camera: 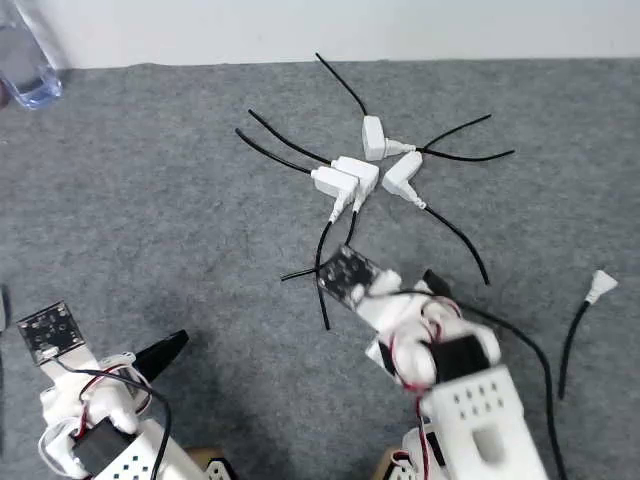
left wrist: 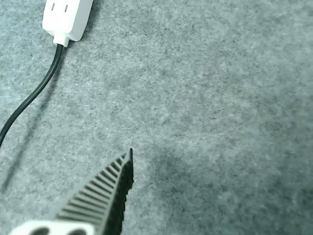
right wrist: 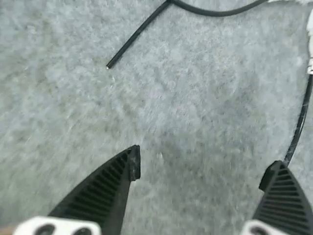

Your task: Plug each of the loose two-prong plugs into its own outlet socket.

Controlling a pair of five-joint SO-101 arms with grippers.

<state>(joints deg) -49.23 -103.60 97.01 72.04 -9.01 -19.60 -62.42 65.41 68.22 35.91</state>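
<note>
Grey mat (right wrist: 195,112) under the right hand (right wrist: 206,157), spread wide, empty; left hand (camera: 162,354) open and empty too

High view, upper left: a clear bottle (camera: 25,60) is cut off by the frame edge. High view, centre — the right arm's camera board (camera: 348,275) hides the lower run of one black cable (camera: 352,228). Left wrist view: the white outlet socket (left wrist: 66,17) is cropped by the frame edge.

The worktop (camera: 150,200) is fuzzy matt grey cloth; the outlet socket (left wrist: 66,14) smooth white plastic, its cord (left wrist: 34,93) sleek black.
</note>
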